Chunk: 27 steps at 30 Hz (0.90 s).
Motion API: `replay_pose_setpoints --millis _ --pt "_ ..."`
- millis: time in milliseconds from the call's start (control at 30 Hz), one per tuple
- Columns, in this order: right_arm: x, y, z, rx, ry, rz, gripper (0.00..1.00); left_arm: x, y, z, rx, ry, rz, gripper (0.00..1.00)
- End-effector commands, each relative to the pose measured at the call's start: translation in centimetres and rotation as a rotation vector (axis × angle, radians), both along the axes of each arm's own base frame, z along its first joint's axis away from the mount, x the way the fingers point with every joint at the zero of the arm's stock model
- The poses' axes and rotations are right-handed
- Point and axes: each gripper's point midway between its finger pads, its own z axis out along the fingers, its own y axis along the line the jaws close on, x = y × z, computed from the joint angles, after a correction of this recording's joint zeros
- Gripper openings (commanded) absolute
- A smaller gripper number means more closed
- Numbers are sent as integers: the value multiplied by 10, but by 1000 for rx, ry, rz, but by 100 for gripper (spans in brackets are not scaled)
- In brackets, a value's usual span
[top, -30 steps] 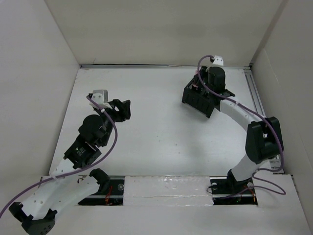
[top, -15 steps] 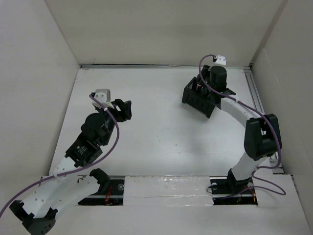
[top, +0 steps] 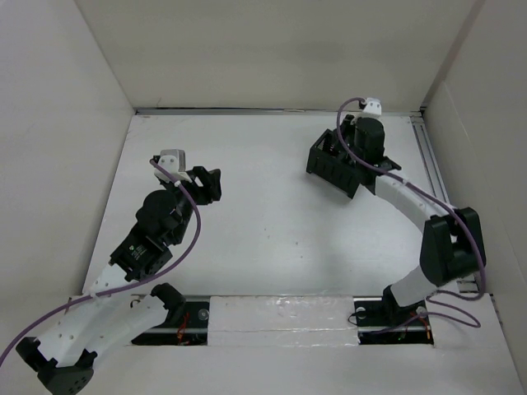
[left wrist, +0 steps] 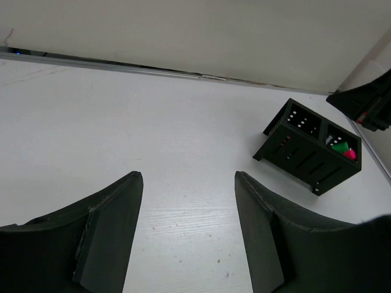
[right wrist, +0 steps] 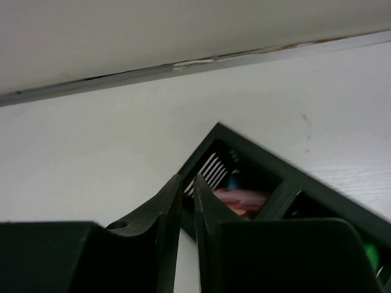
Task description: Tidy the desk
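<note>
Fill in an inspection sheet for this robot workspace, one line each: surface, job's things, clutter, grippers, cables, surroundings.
Surface: desk, white and flat.
Job's things: black compartmented box at the desk's far right, holding green and red pieces and a pink item.
Clutter: nothing seen.
Grippers: left gripper open and empty above bare desk; right gripper with fingers almost together, over a corner of the box.
Cables: purple cables run along both arms.
Surroundings: white walls on three sides; metal rail along the right edge.
</note>
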Motion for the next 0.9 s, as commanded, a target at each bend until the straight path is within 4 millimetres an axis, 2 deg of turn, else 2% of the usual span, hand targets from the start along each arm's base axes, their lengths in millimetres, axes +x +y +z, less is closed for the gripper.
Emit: replay_pose_setpoints --millis 0,33,67,100,133,167,200,233,300,367,433,467,600,733,800,867 --pt "-42 46 61 114 -153 139 17 -2 4 28 -35 -60 4 58" --pt "-53 59 64 130 -164 178 0 -3 4 30 -39 -69 1 58" --pt "-71 74 75 143 -188 236 0 -3 3 30 -38 -71 -6 59" --pt "-94 105 77 146 -191 330 0 -3 3 29 -36 -68 -7 59" --pt "-110 120 67 130 -190 389 0 -3 3 29 -39 -65 -6 59" --pt "-127 135 70 131 -204 458 0 -4 3 30 -41 -66 -7 59" --pt "-168 173 57 114 -189 625 0 -4 3 30 -41 -70 -9 60" --pt "-169 174 57 114 -188 627 0 -3 3 30 -40 -70 -4 60" --pt "-205 197 58 110 -197 756 0 -3 5 29 -37 -67 3 60" --pt "-230 206 41 92 -173 838 4 -3 8 30 -36 -66 20 60" --pt "-254 213 29 62 -151 905 13 -2 15 32 -32 -70 57 60" --pt "-260 212 10 38 -115 917 16 -3 18 32 -34 -74 68 60" --pt "-276 207 -55 -33 62 938 40 -7 25 34 -38 -97 87 61" --pt "-289 195 -96 -58 157 905 45 -6 23 35 -15 -104 73 62" --pt "-296 192 -109 -67 179 912 46 -6 21 32 1 -107 60 63" --pt "-295 189 -112 -69 183 897 46 -5 20 27 16 -100 55 63"
